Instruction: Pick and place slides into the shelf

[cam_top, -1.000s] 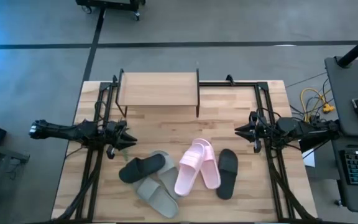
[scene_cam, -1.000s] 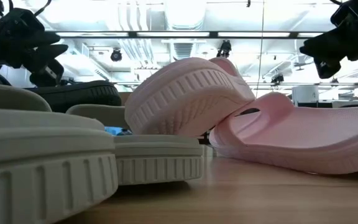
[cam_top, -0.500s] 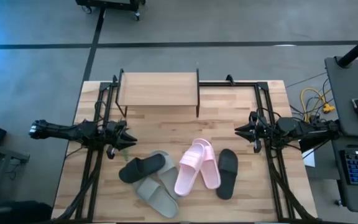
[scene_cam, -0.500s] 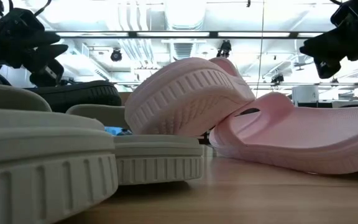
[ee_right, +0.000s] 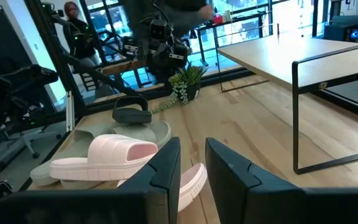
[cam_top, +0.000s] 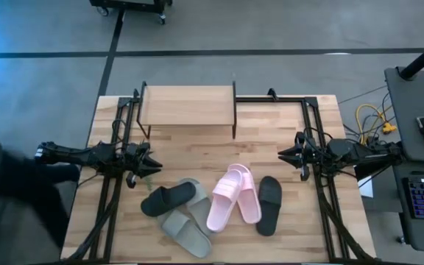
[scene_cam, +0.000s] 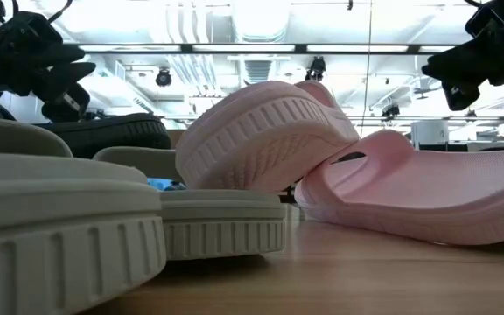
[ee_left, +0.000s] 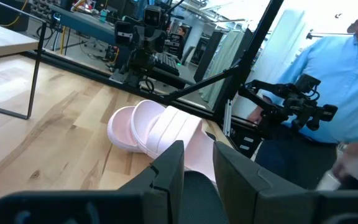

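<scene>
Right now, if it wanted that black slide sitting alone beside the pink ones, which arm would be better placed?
Probably the right. The right end effector hovers just above and beside that black slide, with nothing between. The left end effector would have to cross the pink pair.

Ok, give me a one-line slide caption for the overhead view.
Six slides piled at the table's near edge, the shelf bare, left claw and right claw waiting at either side.

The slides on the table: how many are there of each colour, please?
Black slides: 2
Pale pink slides: 2
Grey-green slides: 2
Total: 6
</scene>
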